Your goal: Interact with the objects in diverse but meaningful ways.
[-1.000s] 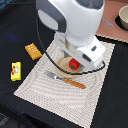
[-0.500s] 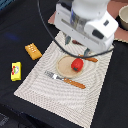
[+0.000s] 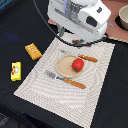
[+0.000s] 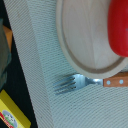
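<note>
Tomato [image 3: 77, 64] sits on the plate [image 3: 63, 66] at frame centre — served, apparently; gripper mostly hidden, its jaws open.

We see the single arm [image 3: 80, 17] in the exterior view as a bulky white body with dark joints, filling the upper middle of the picture and leaning from the exterior view's left towards its right. A black cable loops from it down and around its lower edge. We can barely make out the gripper itself in that view: it is mostly hidden beneath the white housing. In the wrist view no finger or pad shows, but the jaws stand apart and hold nothing.
</note>
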